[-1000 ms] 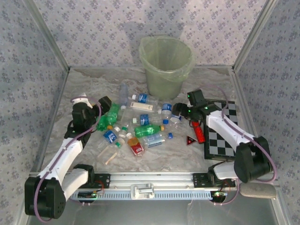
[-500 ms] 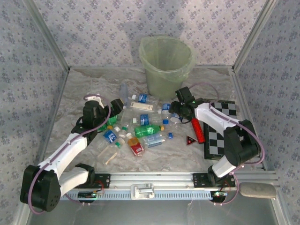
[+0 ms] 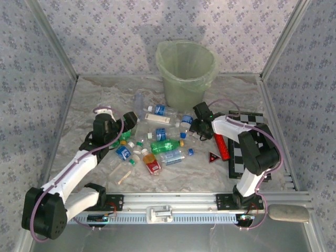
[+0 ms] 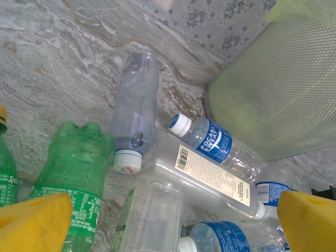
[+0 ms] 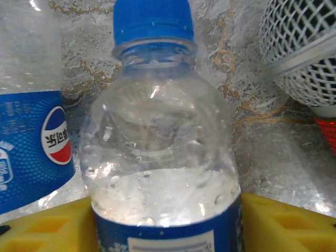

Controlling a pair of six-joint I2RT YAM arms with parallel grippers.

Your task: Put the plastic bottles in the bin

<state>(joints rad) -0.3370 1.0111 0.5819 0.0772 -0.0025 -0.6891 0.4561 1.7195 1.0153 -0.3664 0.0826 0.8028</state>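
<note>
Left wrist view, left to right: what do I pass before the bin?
green soda bottle → clear white-capped bottle → Pocari Sweat bottle → bin

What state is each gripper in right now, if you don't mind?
Left gripper: open, holding nothing.
Right gripper: closed on the clear blue-capped bottle.

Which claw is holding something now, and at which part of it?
The right claw grips a clear blue-capped bottle at its blue-labelled body, below the shoulder. The left claw is open and holds nothing.
</note>
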